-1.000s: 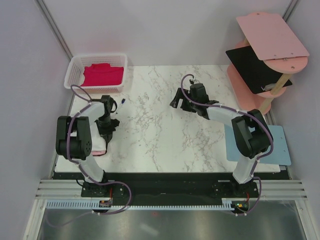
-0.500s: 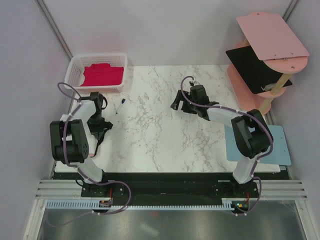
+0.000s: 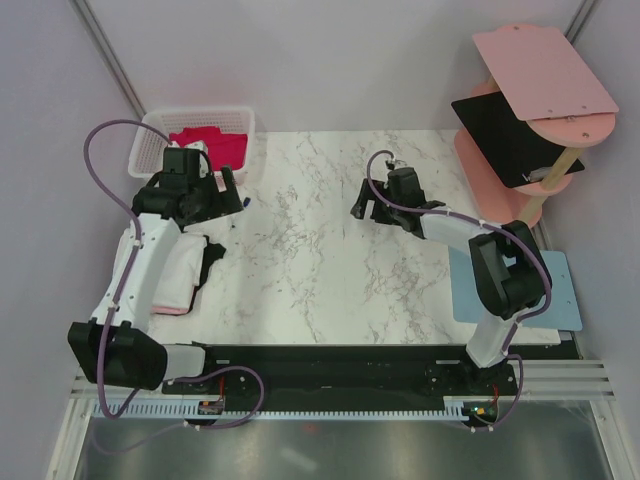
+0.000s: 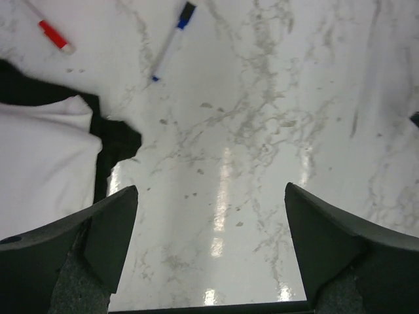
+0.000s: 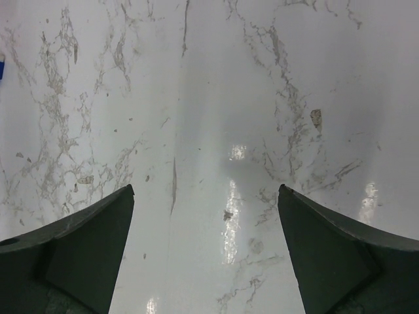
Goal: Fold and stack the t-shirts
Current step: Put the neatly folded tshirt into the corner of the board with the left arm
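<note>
A stack of folded t-shirts lies at the table's left edge. The white one point(image 3: 172, 268) is on top, a black one point(image 3: 211, 260) pokes out on its right, and a light pink edge point(image 3: 170, 309) shows at the near end. The left wrist view has the white shirt point(image 4: 46, 157) and the black cloth point(image 4: 121, 140) at its left. A magenta-red shirt point(image 3: 215, 146) lies in the white basket point(image 3: 148, 142). My left gripper point(image 3: 228, 195) point(image 4: 211, 190) hangs open over bare marble between stack and basket. My right gripper point(image 3: 362, 208) point(image 5: 205, 188) is open over the table's middle, holding nothing.
A blue pen point(image 4: 171, 44) and a red pen point(image 4: 52, 36) lie on the marble by the stack. A pink shelf point(image 3: 540, 70) with a black board point(image 3: 505, 135) stands at the back right. A light-blue mat point(image 3: 555, 290) lies at the right edge.
My left arm has lifted off the stack and swung back toward the basket, and its gripper has opened. The white shirt now shows uncovered. The right arm has barely shifted.
</note>
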Action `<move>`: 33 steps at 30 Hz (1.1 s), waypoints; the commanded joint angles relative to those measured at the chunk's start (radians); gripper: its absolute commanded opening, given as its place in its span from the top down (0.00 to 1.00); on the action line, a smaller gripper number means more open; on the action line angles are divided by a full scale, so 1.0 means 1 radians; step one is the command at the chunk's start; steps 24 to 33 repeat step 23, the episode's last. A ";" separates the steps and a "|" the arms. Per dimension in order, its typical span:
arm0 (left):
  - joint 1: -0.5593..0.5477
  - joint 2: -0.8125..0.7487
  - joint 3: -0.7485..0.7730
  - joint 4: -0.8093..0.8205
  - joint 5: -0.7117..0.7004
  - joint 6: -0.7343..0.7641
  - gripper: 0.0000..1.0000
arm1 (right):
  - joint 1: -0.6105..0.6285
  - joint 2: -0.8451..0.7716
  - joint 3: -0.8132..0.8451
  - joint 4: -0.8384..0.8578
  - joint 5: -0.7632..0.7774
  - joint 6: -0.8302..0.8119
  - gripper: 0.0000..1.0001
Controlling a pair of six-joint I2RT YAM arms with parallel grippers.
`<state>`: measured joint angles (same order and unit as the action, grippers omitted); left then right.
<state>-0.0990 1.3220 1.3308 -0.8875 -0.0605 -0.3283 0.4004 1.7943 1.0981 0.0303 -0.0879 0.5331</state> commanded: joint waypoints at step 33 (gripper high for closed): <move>-0.080 0.313 -0.042 0.506 0.346 0.034 0.00 | -0.276 -0.027 -0.024 -0.006 -0.010 -0.079 0.02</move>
